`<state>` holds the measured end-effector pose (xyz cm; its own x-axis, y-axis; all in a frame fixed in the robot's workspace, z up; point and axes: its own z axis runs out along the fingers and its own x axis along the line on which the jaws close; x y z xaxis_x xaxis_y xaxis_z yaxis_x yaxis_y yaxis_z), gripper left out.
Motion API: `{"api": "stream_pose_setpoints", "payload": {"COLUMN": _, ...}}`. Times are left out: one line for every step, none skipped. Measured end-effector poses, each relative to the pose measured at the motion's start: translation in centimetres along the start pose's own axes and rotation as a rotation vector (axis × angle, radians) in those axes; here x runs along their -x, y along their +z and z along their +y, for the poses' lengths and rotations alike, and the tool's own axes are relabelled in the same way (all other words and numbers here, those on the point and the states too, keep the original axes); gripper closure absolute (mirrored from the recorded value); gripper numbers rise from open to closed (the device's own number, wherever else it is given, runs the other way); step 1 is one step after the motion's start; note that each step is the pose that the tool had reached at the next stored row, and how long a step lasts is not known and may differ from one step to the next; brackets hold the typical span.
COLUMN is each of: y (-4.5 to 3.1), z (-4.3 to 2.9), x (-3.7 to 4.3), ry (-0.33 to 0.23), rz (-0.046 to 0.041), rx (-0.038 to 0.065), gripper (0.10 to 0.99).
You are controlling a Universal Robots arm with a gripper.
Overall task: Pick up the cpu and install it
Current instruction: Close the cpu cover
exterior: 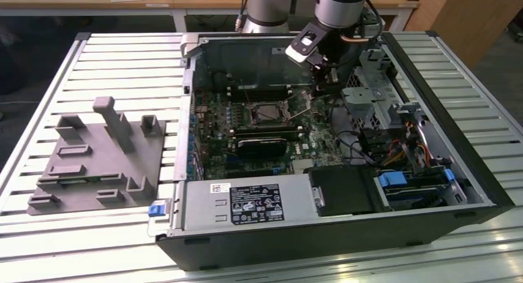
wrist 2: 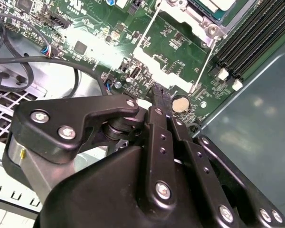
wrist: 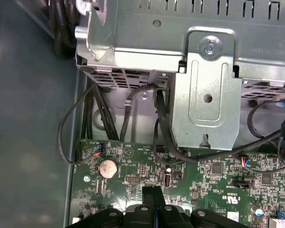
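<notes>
Your cpu (exterior: 268,115) lies flat in the socket at the middle of the motherboard (exterior: 245,136), pale metal top facing up. In the second wrist view one corner of the chip (wrist 2: 217,4) shows at the picture's edge. Next to it there you can see a bright metal socket frame (wrist 2: 173,64) lying on the green board, and the dark memory slots (wrist 2: 251,42) run along the other side. The gripper (exterior: 332,90) is not on the chip: in the exterior view it hangs low over the board to the exterior view's right of the socket, close to it but apart. Its fingers are pressed together with nothing visible between them, and you can see this in both wrist views (wrist 2: 157,95) (wrist: 152,199). The tips are just above the board near the round coin battery (wrist: 107,167) and the black cables (wrist: 71,123) that run under the grey metal drive cage (wrist: 206,85). All of this sits inside the open computer case (exterior: 327,246), which lies on its side on the slatted table (exterior: 122,56). The grey holder block (exterior: 98,154) stands well apart on the exterior view's left, outside the case.
</notes>
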<state>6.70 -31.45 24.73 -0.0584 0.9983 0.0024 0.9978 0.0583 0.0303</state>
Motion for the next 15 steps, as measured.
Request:
{"api": "stream_pose_setpoints", "payload": {"y": 0.05, "z": 0.04, "x": -0.01, "ry": 0.0, "rz": -0.001, "rx": 0.0, "gripper": 0.98}}
{"api": "stream_pose_setpoints", "payload": {"y": 0.1, "z": 0.09, "x": -0.01, "ry": 0.0, "rz": -0.0019, "rx": -0.001, "gripper": 0.98}}
{"api": "stream_pose_setpoints", "payload": {"y": 0.17, "z": 0.13, "x": -0.02, "ry": 0.0, "rz": -0.0026, "rx": -0.001, "gripper": 0.98}}
{"api": "stream_pose_setpoints", "payload": {"y": 0.25, "z": 0.16, "x": -0.02, "ry": 0.0, "rz": -0.0031, "rx": -0.001, "gripper": 0.98}}
{"api": "stream_pose_setpoints", "payload": {"y": 0.34, "z": 0.18, "x": -0.02, "ry": 0.0, "rz": -0.0034, "rx": -0.002, "gripper": 0.98}}
{"api": "stream_pose_setpoints", "payload": {"y": 0.44, "z": 0.2, "x": -0.02, "ry": 0.0, "rz": -0.0036, "rx": -0.003, "gripper": 0.98}}
{"api": "stream_pose_setpoints", "payload": {"y": 0.55, "z": 0.22, "x": -0.02, "ry": 0.0, "rz": -0.004, "rx": -0.003, "gripper": 0.98}}
{"api": "stream_pose_setpoints", "payload": {"y": 0.65, "z": 0.24, "x": -0.02, "ry": 0.0, "rz": -0.0043, "rx": -0.004, "gripper": 0.98}}
{"api": "stream_pose_setpoints", "payload": {"y": 0.74, "z": 0.26, "x": -0.02, "ry": 0.0, "rz": -0.0045, "rx": -0.004, "gripper": 0.98}}
{"api": "stream_pose_setpoints", "payload": {"y": 0.84, "z": 0.26, "x": -0.02, "ry": 0.0, "rz": -0.0047, "rx": -0.005, "gripper": 0.98}}
{"api": "stream_pose_setpoints", "payload": {"y": 0.91, "z": 0.26, "x": -0.02, "ry": 0.0, "rz": -0.0047, "rx": -0.006, "gripper": 0.98}}
{"api": "stream_pose_setpoints", "payload": {"y": 0.95, "z": 0.26, "x": -0.02, "ry": 0.0, "rz": -0.0047, "rx": -0.006, "gripper": 0.98}}
{"api": "stream_pose_setpoints", "payload": {"y": 0.97, "z": 0.26, "x": -0.02, "ry": 0.0, "rz": -0.0048, "rx": -0.007, "gripper": 0.98}}
{"api": "stream_pose_setpoints", "payload": {"y": 0.98, "z": 0.22, "x": -0.02, "ry": 0.0, "rz": -0.005, "rx": -0.008, "gripper": 0.98}}
{"api": "stream_pose_setpoints", "payload": {"y": 0.99, "z": 0.16, "x": -0.03, "ry": 0.0, "rz": -0.0048, "rx": -0.009, "gripper": 0.98}}
